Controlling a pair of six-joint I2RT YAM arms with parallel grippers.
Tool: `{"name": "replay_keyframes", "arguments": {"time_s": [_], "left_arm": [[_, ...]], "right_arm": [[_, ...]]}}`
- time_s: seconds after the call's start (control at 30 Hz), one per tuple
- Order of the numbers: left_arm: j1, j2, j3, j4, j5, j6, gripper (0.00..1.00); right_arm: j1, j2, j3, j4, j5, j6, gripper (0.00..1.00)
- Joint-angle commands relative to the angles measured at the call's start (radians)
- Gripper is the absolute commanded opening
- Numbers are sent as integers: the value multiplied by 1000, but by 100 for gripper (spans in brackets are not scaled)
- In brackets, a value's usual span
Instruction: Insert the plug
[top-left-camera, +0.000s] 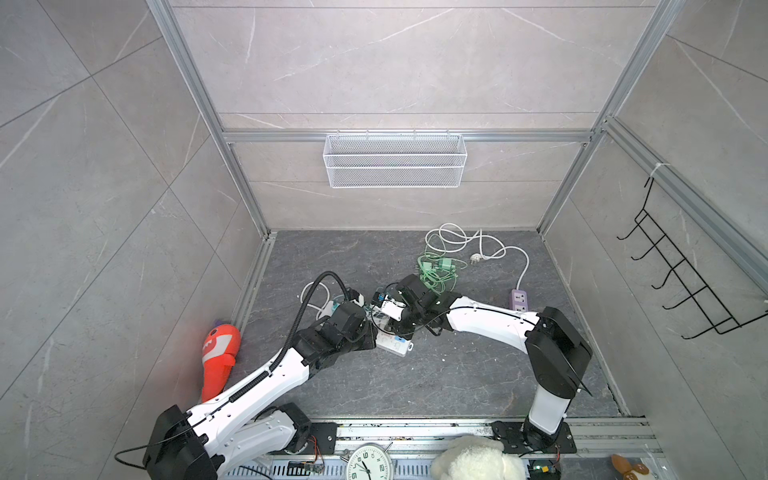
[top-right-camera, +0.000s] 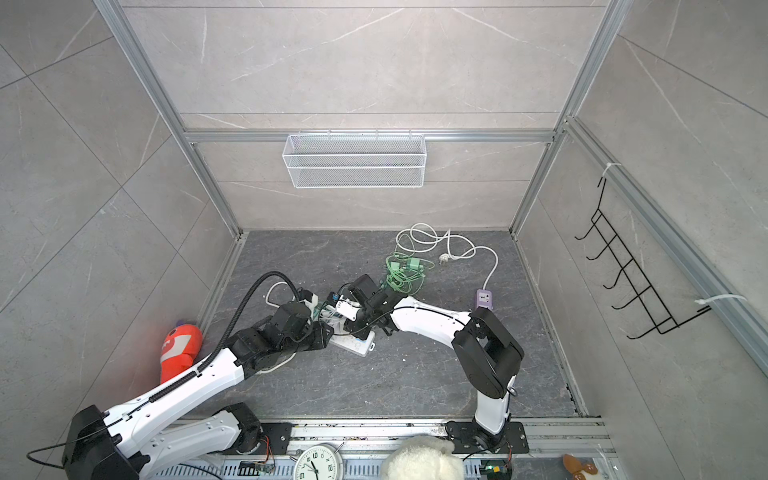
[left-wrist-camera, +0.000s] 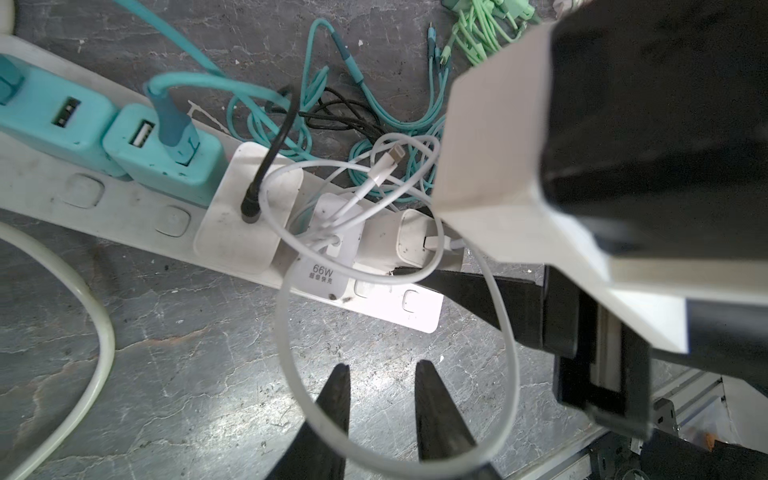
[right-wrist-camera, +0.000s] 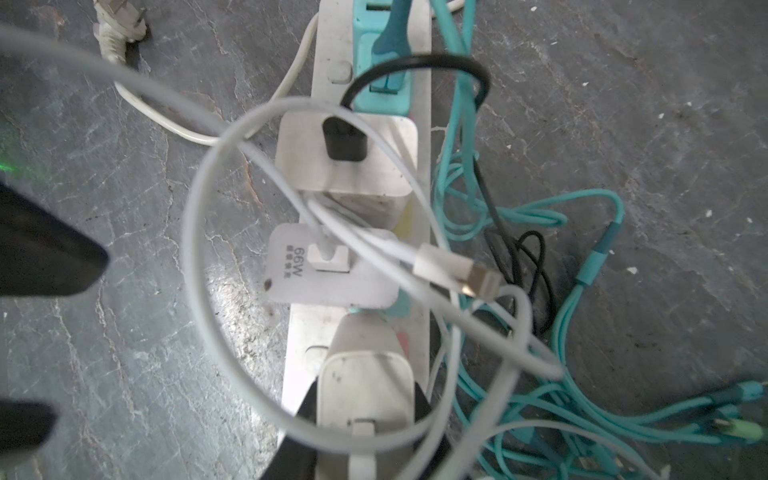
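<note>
Two tools meet over the white power strip (left-wrist-camera: 124, 212) lying on the dark surface (left-wrist-camera: 166, 395). Left tool (left-wrist-camera: 382, 370) hovers spread just beside the strip's near end, nothing between its fingers, with a white cable (left-wrist-camera: 286, 332) looping around them. Right tool (right-wrist-camera: 365, 399) pinches the white plug (right-wrist-camera: 365, 365) by its sides. The plug stands on the strip's end socket, next to a 66W charger (right-wrist-camera: 332, 270); whether its pins are fully in cannot be told. Further along the strip sit teal chargers (left-wrist-camera: 166, 166). Beyond lie green cables (top-left-camera: 436, 270) and, on the back wall, a wire basket (top-left-camera: 395, 162).
</note>
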Motion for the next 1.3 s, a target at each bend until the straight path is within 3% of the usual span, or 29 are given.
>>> {"name": "replay_keyframes", "arguments": {"time_s": [0.0,0.23,1.27], "left_arm": [[-2,-17,-2,9,-8,23,31],[-2,-25,-14,20,-8,22,31],[-2,-78,-45,14,-28,19,32]], "right_arm": [[-11,-60,-27,-87,-8,4,0],[-11,-90,-8,-89,-13,3,0],[-9,57,85,-81,-28,5,0]]}}
